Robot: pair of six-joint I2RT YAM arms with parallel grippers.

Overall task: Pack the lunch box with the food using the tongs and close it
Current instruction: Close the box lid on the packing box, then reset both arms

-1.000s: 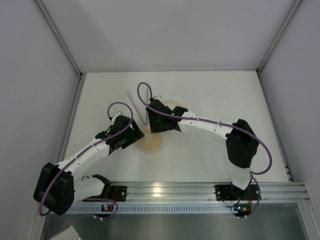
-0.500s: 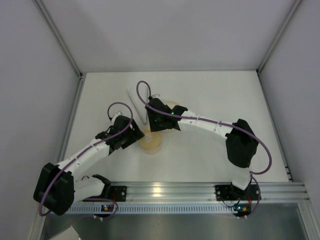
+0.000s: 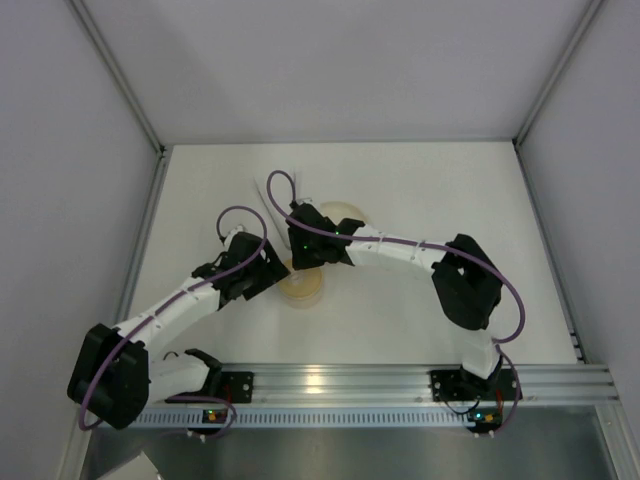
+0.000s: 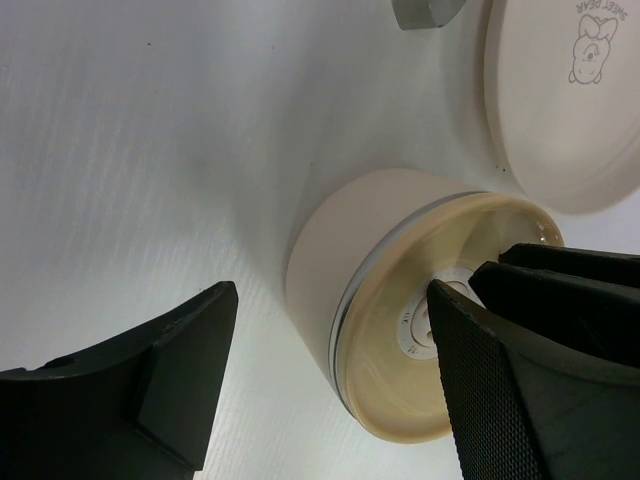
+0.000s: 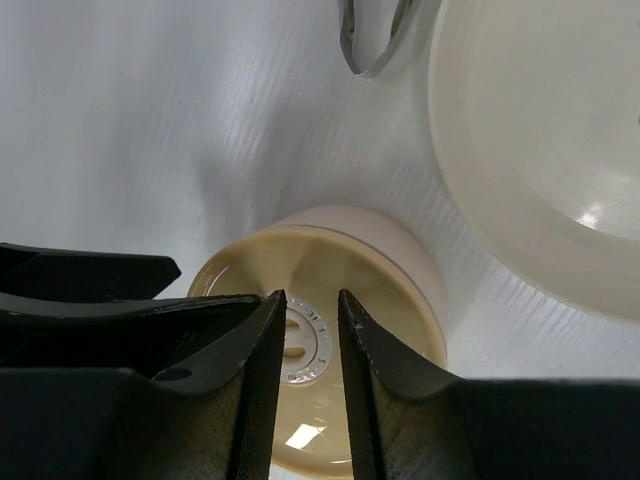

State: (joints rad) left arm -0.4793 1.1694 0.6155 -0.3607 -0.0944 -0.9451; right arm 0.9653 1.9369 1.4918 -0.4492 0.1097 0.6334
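The lunch box (image 3: 301, 286) stands on the table with its tan lid (image 4: 392, 372) on top. My left gripper (image 4: 330, 300) is open and straddles the box's left edge. Its left finger (image 4: 185, 375) stands clear of the cream wall (image 4: 320, 260). Just above the lid's white centre disc (image 5: 312, 345), my right gripper (image 5: 311, 297) hovers with its jaws a narrow gap apart and nothing between them. The tongs (image 3: 268, 205) lie on the table behind the box, and their joined end (image 5: 375, 35) shows beside the plate. No food is in view.
A cream plate (image 3: 346, 212) lies just behind and right of the box; its rim (image 5: 470, 180) is close to the lid. Both arms crowd together over the box. White walls close in the table on three sides.
My right arm has shifted a little left and forward over the lid, and its jaws have narrowed. The left gripper and the box have not moved.
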